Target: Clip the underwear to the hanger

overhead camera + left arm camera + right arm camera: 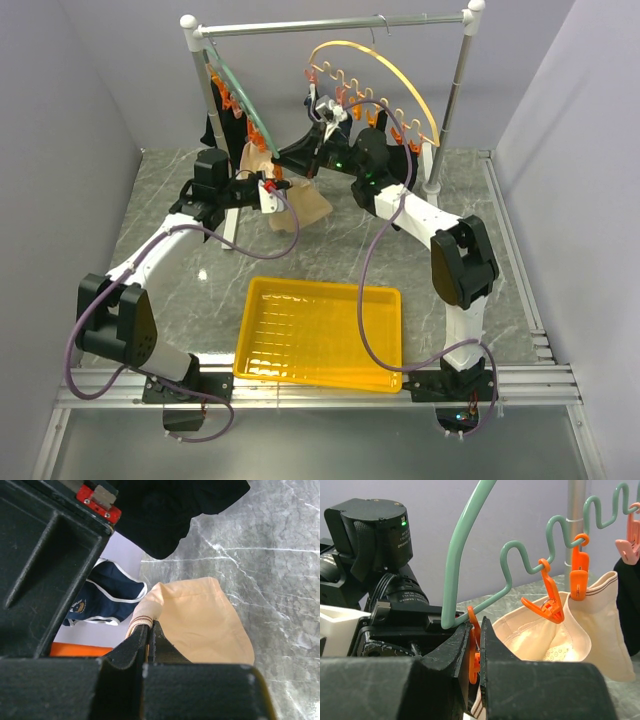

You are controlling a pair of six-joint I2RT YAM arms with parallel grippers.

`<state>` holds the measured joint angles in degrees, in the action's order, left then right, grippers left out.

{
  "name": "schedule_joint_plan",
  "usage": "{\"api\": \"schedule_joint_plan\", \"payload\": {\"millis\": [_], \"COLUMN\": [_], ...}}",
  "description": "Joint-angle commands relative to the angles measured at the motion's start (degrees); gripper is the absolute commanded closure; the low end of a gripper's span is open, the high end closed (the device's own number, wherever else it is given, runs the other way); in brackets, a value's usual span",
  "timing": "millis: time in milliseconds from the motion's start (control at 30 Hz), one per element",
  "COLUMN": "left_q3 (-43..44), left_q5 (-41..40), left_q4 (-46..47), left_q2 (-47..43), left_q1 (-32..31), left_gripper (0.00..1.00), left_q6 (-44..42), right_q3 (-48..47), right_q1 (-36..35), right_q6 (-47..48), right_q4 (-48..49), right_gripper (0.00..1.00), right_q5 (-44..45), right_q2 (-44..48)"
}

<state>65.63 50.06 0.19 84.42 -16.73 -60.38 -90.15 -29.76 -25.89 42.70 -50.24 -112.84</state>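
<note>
The beige underwear (300, 212) hangs under the green arc hanger (228, 85) at the rack's left end. In the right wrist view one orange clip (578, 575) on the hanger (470, 545) grips the underwear's (560, 635) waistband, and a second clip (547, 606) hangs to its left. My right gripper (480, 647) is shut on a third orange clip (476, 630), with striped waistband just below it. My left gripper (150, 626) is shut on the underwear's (200, 620) striped waistband edge. In the top view, both the left gripper (272, 188) and the right gripper (288, 170) meet there.
A yellow arc hanger (385, 65) hangs on the rack bar to the right. A black garment (170, 510) and a navy white-trimmed brief (105, 600) hang close behind. The rack's poles (450, 110) stand on the table. A yellow tray (320, 330) lies in front.
</note>
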Motion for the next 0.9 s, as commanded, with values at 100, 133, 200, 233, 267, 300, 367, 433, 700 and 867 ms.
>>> {"api": "schedule_joint_plan", "payload": {"millis": [100, 133, 200, 233, 267, 300, 367, 433, 700, 867], "left_q3": [3.5, 3.5, 3.6, 3.9, 4.2, 4.2, 4.2, 4.2, 4.6, 5.1], "left_q5": [0.7, 0.7, 0.8, 0.8, 0.8, 0.7, 0.6, 0.4, -0.6, -0.7], "left_q4": [1.9, 2.1, 2.7, 2.7, 2.5, 2.6, 3.2, 3.6, 5.5, 5.9], "left_q2": [0.0, 0.0, 0.1, 0.0, 0.2, 0.3, 0.1, 0.0, -0.2, -0.4], "left_q1": [0.0, 0.0, 0.0, 0.0, 0.0, 0.0, 0.0, 0.0, 0.0, -0.1], "left_gripper": [1.00, 1.00, 1.00, 1.00, 1.00, 1.00, 1.00, 1.00, 1.00, 1.00], "left_q6": [1.3, 1.5, 1.8, 1.8, 1.8, 1.8, 2.1, 2.2, 2.6, 2.8], "right_q3": [1.4, 1.3, 1.4, 1.4, 1.3, 1.1, 0.9, 0.7, 0.1, 0.6], "right_q1": [-0.3, -0.2, -0.3, -0.3, -0.3, -0.3, -0.2, -0.4, -0.4, -0.7], "right_q6": [4.8, 5.6, 6.2, 6.4, 6.6, 6.8, 7.3, 8.0, 10.9, 13.4], "right_q4": [-1.8, -1.9, -2.2, -2.3, -3.0, -3.0, -3.3, -3.9, -6.0, -7.0], "right_gripper": [1.00, 1.00, 1.00, 1.00, 1.00, 1.00, 1.00, 1.00, 1.00, 1.00], "right_q5": [0.8, 0.6, 0.2, 0.1, 0.1, 0.1, -0.3, -0.2, -0.6, 0.0], "right_q2": [3.3, 3.2, 2.9, 2.9, 2.8, 2.6, 2.4, 2.3, 2.0, 2.4]}}
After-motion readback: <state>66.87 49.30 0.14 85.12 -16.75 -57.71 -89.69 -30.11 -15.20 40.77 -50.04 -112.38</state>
